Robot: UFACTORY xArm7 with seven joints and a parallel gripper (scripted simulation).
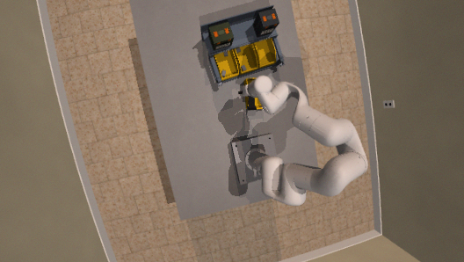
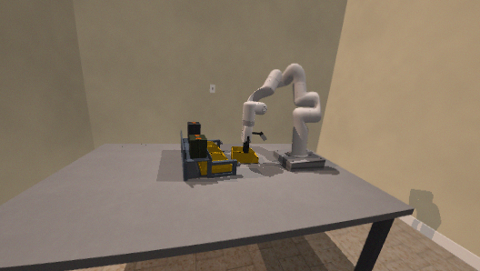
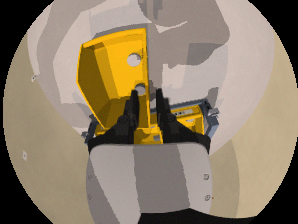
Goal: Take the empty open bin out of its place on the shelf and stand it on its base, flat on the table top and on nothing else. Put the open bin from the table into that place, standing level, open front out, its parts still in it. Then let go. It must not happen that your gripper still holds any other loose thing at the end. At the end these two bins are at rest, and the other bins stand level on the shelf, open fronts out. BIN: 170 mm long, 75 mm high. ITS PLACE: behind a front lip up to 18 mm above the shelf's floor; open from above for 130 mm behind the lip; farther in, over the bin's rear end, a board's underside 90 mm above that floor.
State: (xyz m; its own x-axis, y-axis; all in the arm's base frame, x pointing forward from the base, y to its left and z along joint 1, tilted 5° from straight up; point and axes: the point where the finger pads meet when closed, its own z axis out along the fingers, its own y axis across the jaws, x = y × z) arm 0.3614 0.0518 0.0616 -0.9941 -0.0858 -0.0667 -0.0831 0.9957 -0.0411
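Wrist view: you are seeing the gripper (image 2: 245, 146) (image 3: 147, 97) standing partly open, its fingertips straddling one wall of a yellow bin (image 1: 250, 81) (image 2: 237, 155) (image 3: 112, 55), gaps showing on both sides. That bin is sitting on the table (image 1: 176, 132) (image 2: 195, 206), as far as you can tell, between the shelf (image 1: 239, 39) (image 2: 192, 170) (image 3: 213, 125) and the arm's base (image 1: 237, 175) (image 2: 316, 165). Three more yellow bins are standing side by side in the shelf; small grey parts are lying in the two nearer the top view's left.

Shelf: we see three yellow bins (image 1: 265, 52) in a row.
Table: we see one yellow bin (image 1: 254, 106) partly under our arm (image 1: 322, 126).
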